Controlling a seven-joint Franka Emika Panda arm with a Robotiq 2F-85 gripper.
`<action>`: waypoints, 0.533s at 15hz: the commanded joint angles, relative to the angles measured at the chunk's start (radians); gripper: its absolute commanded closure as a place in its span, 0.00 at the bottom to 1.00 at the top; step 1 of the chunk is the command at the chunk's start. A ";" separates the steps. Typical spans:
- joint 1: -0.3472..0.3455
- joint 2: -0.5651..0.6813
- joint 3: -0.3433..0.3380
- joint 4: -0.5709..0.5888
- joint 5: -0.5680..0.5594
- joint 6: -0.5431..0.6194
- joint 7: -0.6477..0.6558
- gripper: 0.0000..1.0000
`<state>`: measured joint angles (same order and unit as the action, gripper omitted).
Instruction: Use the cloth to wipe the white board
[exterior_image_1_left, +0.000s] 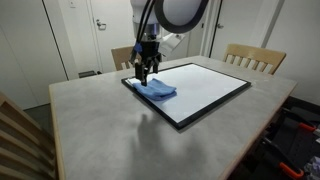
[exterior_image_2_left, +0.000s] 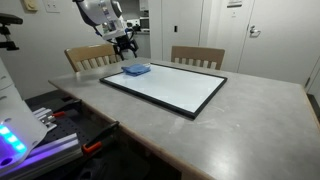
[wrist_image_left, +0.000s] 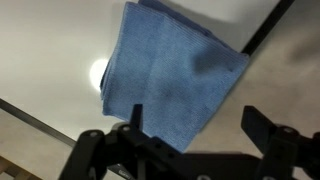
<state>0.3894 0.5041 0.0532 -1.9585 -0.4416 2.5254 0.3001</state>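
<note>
A blue cloth (exterior_image_1_left: 157, 90) lies on the corner of the black-framed white board (exterior_image_1_left: 200, 88), which rests flat on the grey table. It shows in both exterior views, the cloth (exterior_image_2_left: 136, 70) on the board (exterior_image_2_left: 170, 86). My gripper (exterior_image_1_left: 146, 72) hovers just above the cloth's edge, open and empty. In the wrist view the cloth (wrist_image_left: 165, 75) fills the centre, overlapping the board's black frame. My gripper's fingers (wrist_image_left: 198, 125) are spread apart, one over the cloth's lower edge, the other over bare table.
The grey table (exterior_image_1_left: 110, 125) has wooden chairs (exterior_image_1_left: 255, 58) behind it, and one (exterior_image_2_left: 90, 57) sits near the arm. A wooden chair back (exterior_image_1_left: 20, 140) stands at the near corner. Doors and walls lie beyond.
</note>
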 joint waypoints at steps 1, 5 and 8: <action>0.034 0.066 -0.016 0.067 -0.008 -0.004 0.020 0.00; 0.033 0.049 -0.009 0.040 0.009 0.000 0.003 0.00; 0.056 0.038 -0.031 0.033 -0.012 -0.032 0.044 0.00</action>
<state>0.4150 0.5532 0.0510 -1.9190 -0.4402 2.5255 0.3089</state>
